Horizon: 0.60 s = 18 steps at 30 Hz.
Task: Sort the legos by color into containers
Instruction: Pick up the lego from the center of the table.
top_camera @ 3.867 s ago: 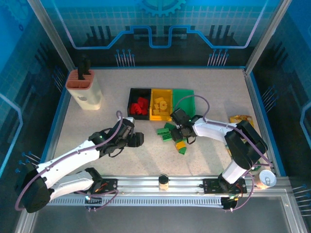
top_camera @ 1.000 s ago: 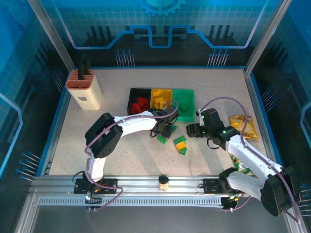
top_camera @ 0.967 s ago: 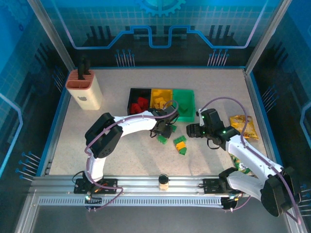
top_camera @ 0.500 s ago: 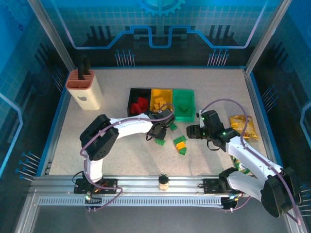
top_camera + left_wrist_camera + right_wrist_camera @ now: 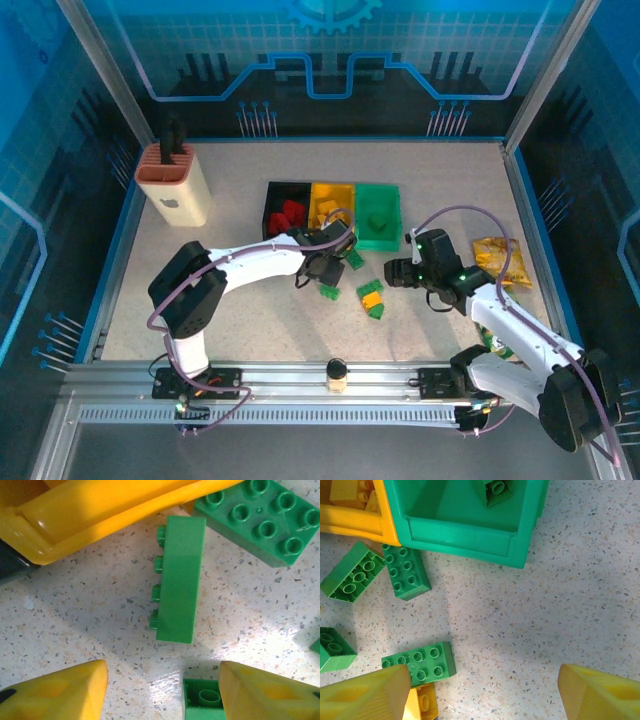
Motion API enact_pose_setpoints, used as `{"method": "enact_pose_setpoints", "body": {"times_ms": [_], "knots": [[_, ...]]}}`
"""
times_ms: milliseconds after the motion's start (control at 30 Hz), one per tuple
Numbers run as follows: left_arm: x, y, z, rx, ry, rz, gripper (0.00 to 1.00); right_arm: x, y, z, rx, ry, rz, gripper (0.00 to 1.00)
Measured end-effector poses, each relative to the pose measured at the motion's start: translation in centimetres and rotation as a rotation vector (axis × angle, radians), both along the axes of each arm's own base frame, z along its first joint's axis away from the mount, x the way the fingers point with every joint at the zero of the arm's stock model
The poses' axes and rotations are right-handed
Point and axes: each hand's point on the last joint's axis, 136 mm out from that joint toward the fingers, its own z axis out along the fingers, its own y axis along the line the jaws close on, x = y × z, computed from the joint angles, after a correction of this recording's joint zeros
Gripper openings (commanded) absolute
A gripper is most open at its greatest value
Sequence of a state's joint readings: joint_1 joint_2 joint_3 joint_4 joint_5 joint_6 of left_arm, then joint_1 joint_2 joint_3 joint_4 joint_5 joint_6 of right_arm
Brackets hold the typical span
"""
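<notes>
Left wrist view is showing the left gripper (image 5: pixel 160 695) hanging with fingers spread apart, clamping nothing, a small green lego (image 5: pixel 202 700) lying between them toward the right finger. Just ahead, a long green lego (image 5: pixel 180 577) is lying on its side, studs pointing left, its long axis running straight away, square to the closing line. Its far end is sitting just beside the yellow container (image 5: pixel 100 510). The right gripper (image 5: pixel 480 695), also spread, is hovering farther off, so I judge the left arm nearer.
</notes>
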<state>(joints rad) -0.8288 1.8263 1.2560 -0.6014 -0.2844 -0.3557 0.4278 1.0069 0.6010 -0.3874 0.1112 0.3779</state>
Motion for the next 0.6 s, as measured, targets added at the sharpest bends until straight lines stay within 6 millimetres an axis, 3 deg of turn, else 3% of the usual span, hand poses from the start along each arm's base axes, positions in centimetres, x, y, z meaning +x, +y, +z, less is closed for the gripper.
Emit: {"method": "enact_pose_setpoints", "body": {"times_ms": [433, 600], "knots": [[2.3, -0.6, -1.7, 0.01, 0.024, 0.007, 0.5, -0.1, -0.1, 0.0, 0.002, -0.004, 0.0, 0.78], [2.6, -0.7, -2.2, 0.016, 0.033, -0.008, 0.29, -0.1, -0.1, 0.1, 0.003, -0.007, -0.001, 0.78]]}}
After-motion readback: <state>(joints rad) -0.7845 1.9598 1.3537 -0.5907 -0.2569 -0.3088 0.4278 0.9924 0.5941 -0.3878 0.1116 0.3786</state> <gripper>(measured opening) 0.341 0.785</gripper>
